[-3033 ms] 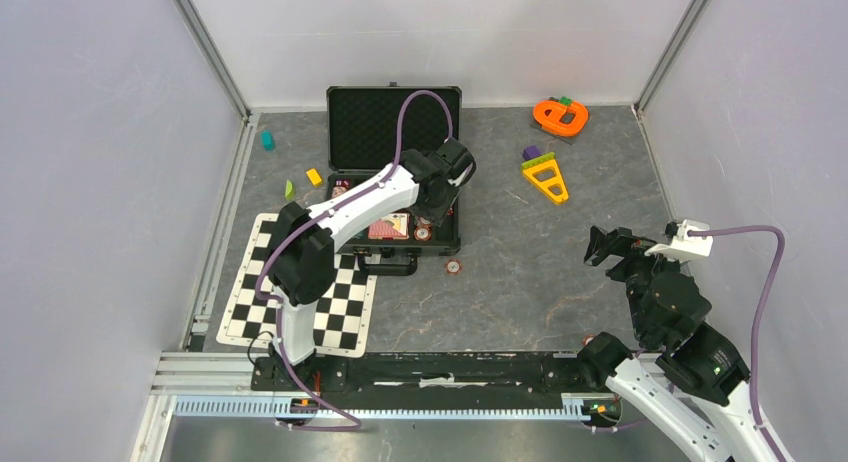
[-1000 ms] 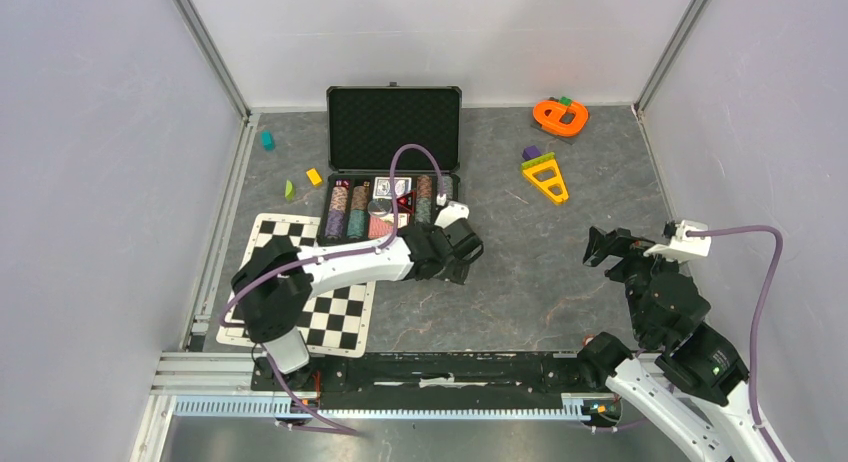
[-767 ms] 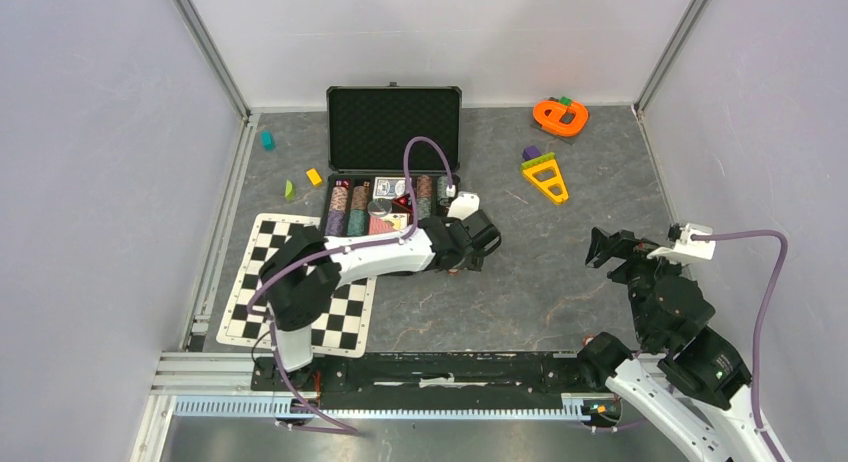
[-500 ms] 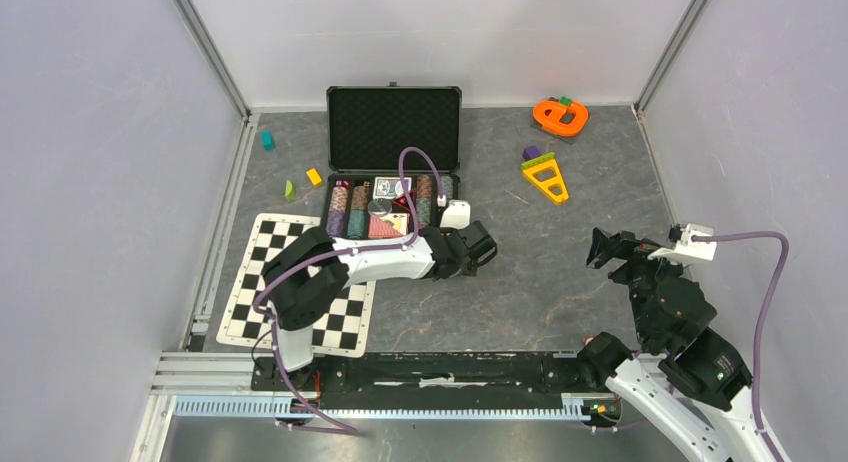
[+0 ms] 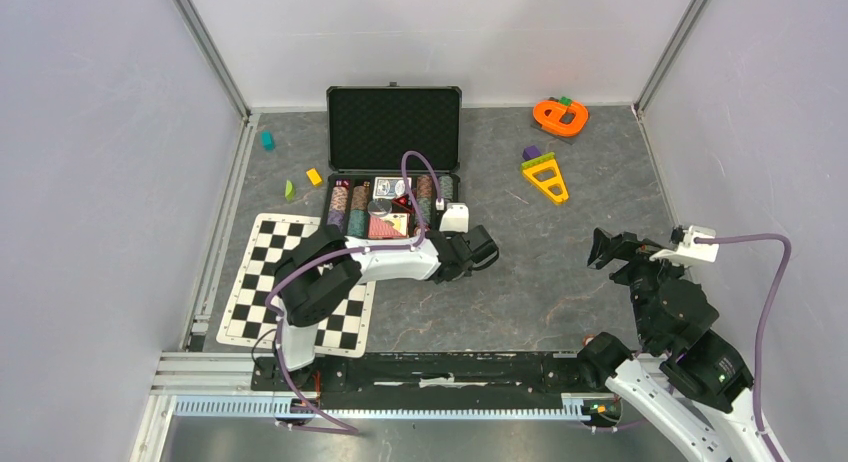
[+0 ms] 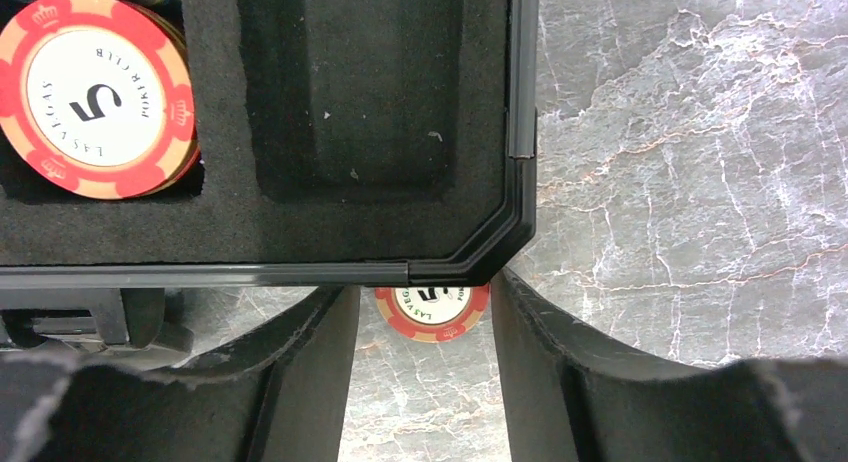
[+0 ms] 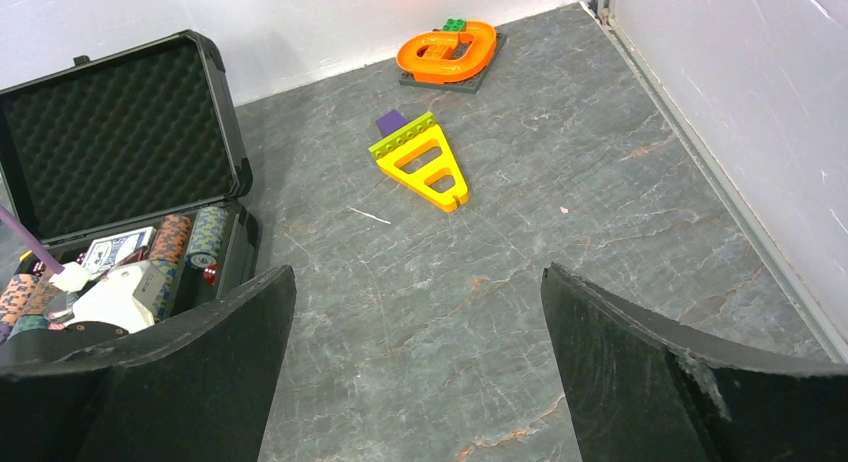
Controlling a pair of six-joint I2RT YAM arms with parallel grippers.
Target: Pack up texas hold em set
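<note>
Left gripper (image 6: 425,288) jaws part spread, straddling a loose red-white chip (image 6: 432,312) on the table (image 6: 680,182), lower centre of the left wrist view, just outside the open briefcase (image 6: 380,82) corner; no pinch yet. Right gripper (image 7: 418,272) spread wide, holding nothing.

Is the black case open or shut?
Open. The briefcase has its lid standing up, foam showing, and chip stacks sit uncovered inside.

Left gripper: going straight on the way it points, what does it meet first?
Most likely the red-and-white chip on the table, framed by the open jaws of the left gripper, just outside the corner of the case. Depth is unclear; the case rim sits right beyond the chip.
</note>
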